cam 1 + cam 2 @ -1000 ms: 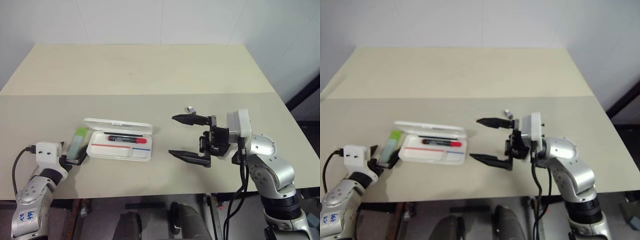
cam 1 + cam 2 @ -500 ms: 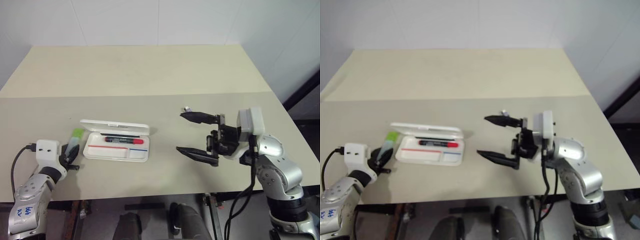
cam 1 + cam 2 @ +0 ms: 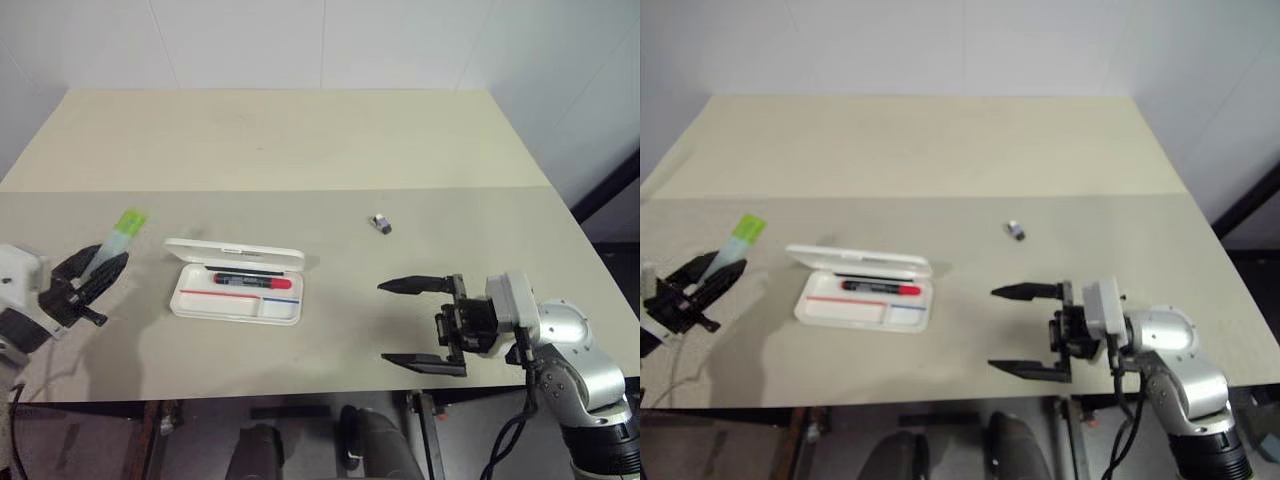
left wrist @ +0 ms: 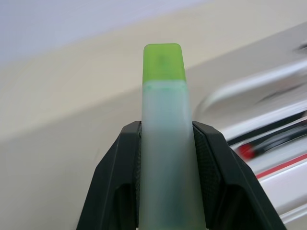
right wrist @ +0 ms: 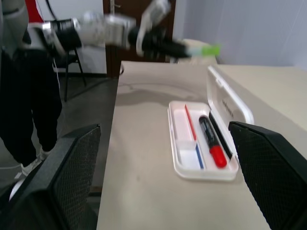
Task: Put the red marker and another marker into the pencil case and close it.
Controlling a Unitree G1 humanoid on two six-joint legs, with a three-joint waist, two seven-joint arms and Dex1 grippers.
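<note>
A: Left pincer (image 3: 95, 272) clamped on the flat, stubby lime-green highlighter (image 3: 118, 234), bright green end poking out past the black fingers (image 4: 117, 167). Raised clear of the beige desk (image 3: 300, 140), off to the left of the white hard-plastic pencil case (image 3: 236, 281).

B: And the right pincer (image 3: 420, 322)?

A: Spread wide, gripping nothing, low over the desk's front edge and well apart from the case.

B: Case itself?

A: Lid open and standing up at the back. Slim black marker with a red end (image 3: 252, 280) already lying inside, along the back of the tray. Tiny dark-grey object (image 3: 380, 223) farther back on the desk, no part of the job.

B: So, step in hand?

A: Judging by that, second marker being carried; first marker done, lid not yet shut.

B: Next move?

A: Probably across to the right until above the tray, then down into the free front part beside the red marker, lengthwise to fit, and only then release. After that, lid down.
</note>
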